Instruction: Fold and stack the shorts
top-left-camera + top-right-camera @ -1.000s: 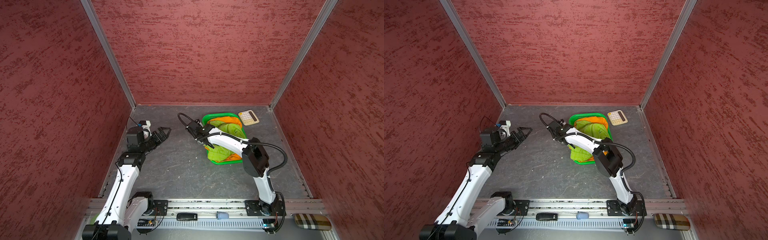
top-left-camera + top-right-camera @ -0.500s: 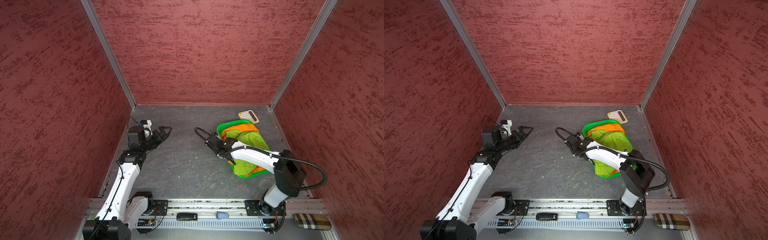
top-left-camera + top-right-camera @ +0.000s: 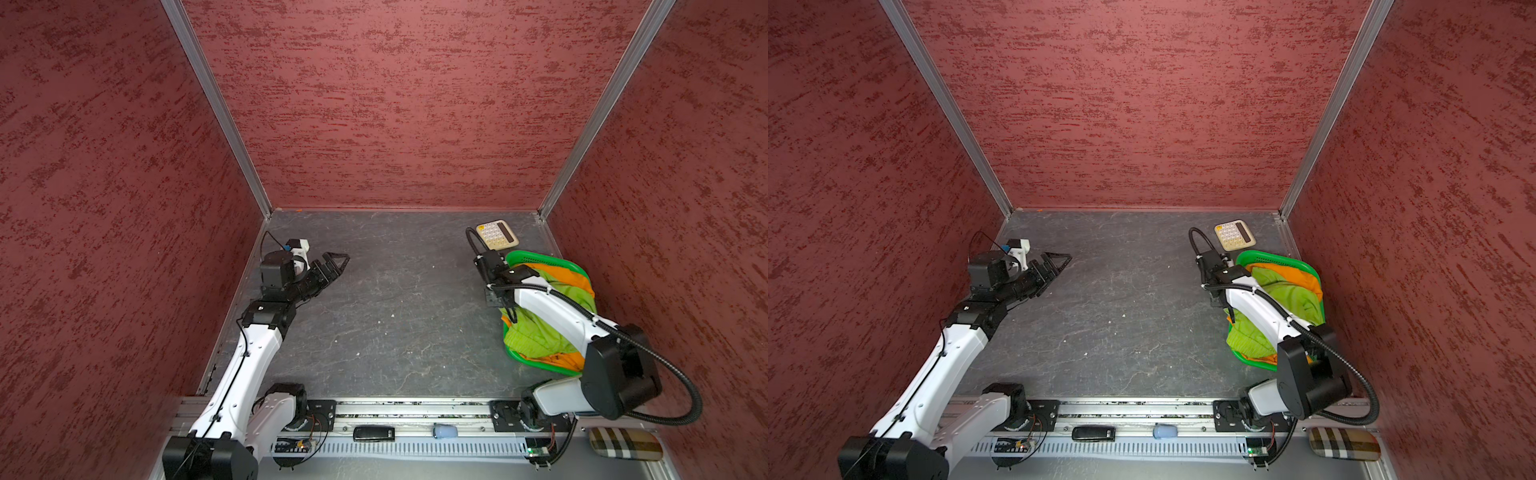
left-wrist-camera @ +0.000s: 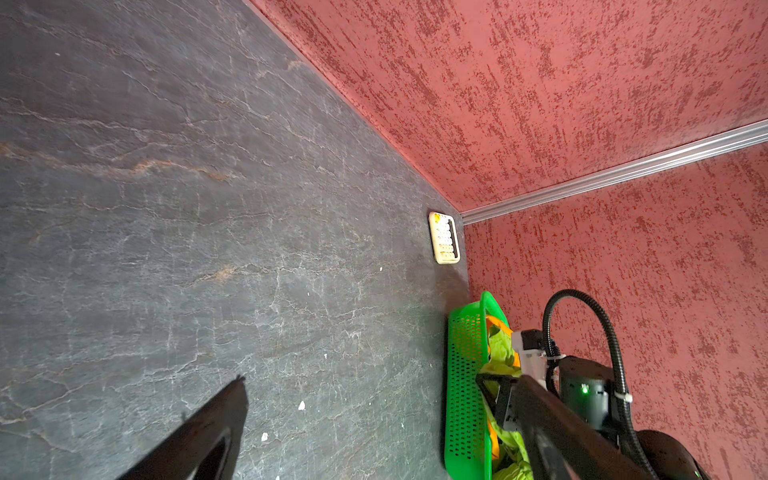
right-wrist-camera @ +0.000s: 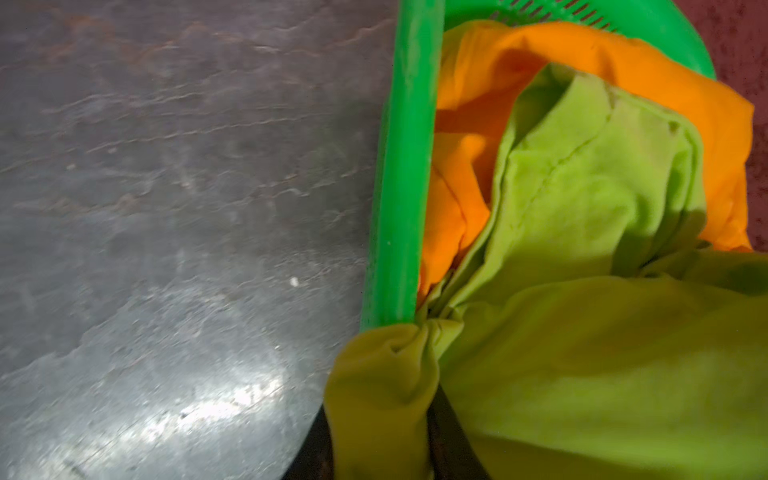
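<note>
Dragging the green perforated plastic basket to the right with the soft lime green shorts (image 5: 582,187) still in it, we should move slowly: right jaws pinch their bunched edge, left jaws gape empty.

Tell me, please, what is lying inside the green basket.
The basket holds lime green shorts on top of orange shorts; the right pincer pinches a lime fold at the rim. Anything beneath them is covered.

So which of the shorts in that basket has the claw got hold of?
The lime green shorts: a bunch of their fabric is pinched in the right gripper at the rim of the basket. The orange shorts lie beneath, ungripped.
</note>
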You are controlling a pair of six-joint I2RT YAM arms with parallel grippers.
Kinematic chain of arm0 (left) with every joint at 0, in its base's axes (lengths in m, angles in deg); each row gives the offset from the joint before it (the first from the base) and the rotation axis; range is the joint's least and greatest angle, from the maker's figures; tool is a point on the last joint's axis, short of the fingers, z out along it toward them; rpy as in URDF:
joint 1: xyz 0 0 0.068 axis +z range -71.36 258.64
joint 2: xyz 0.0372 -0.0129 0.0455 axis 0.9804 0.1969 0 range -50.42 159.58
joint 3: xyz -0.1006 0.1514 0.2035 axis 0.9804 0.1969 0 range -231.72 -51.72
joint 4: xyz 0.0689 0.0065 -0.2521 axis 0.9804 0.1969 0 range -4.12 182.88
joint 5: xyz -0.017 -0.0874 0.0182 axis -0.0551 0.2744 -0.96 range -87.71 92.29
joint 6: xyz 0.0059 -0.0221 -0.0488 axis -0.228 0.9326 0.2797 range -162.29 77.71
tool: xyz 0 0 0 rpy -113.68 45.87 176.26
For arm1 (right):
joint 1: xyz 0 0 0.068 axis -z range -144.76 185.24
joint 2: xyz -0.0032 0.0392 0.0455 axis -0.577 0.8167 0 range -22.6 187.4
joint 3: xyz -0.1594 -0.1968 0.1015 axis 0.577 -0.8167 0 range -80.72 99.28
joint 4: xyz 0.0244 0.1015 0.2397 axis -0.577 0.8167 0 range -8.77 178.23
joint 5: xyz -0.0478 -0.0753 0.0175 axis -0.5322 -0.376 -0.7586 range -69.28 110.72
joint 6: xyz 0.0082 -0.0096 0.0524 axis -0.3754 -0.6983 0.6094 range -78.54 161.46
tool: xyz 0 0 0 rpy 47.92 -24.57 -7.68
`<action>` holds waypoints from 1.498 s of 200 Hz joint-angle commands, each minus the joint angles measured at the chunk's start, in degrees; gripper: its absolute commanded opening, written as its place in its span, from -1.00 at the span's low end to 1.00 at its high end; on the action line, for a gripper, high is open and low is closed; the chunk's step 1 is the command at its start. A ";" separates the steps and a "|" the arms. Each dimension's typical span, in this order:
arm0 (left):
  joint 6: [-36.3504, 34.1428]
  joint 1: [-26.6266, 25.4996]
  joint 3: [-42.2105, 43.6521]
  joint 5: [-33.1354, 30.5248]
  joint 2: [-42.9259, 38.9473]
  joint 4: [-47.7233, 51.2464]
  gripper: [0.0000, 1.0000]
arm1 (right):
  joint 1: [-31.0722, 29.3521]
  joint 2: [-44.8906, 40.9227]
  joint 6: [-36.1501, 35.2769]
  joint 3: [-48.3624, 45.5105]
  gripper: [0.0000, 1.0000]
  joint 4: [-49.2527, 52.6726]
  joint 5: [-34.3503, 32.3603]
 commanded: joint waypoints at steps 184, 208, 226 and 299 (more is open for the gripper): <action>-3.83 -8.11 -8.46 -5.06 7.14 1.15 0.99 | 9.11 5.50 -0.24 22.77 0.98 -8.71 11.39; -6.20 -12.82 -10.24 -7.71 8.55 1.34 0.99 | 9.57 -3.84 1.82 17.66 0.98 -9.57 8.55; -8.37 -16.31 -11.79 -9.65 9.94 1.82 0.99 | 11.79 -9.61 2.79 12.75 0.98 -10.24 8.80; -16.71 -28.13 -17.63 -15.93 17.03 5.88 0.99 | 26.33 -16.85 3.47 -0.59 0.98 -15.19 20.61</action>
